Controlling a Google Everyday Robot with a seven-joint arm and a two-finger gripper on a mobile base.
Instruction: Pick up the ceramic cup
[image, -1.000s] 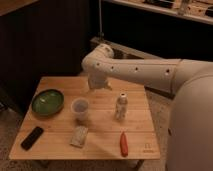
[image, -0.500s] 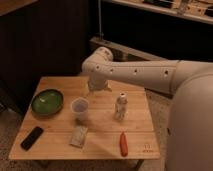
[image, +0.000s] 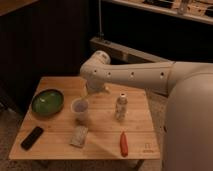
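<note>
The ceramic cup, small, pale whitish-grey and round, stands upright near the middle of the wooden table, right of the green bowl. My white arm reaches in from the right, and its end hangs over the table above and right of the cup. The gripper sits at that end, clearly higher than the cup's rim.
A wide green bowl sits at the table's left. A slim white bottle stands right of the cup. A black flat device lies at the front left, a pale packet in front of the cup, a red object at the front right.
The arm's end has moved down a little. The objects on the table have not moved.
</note>
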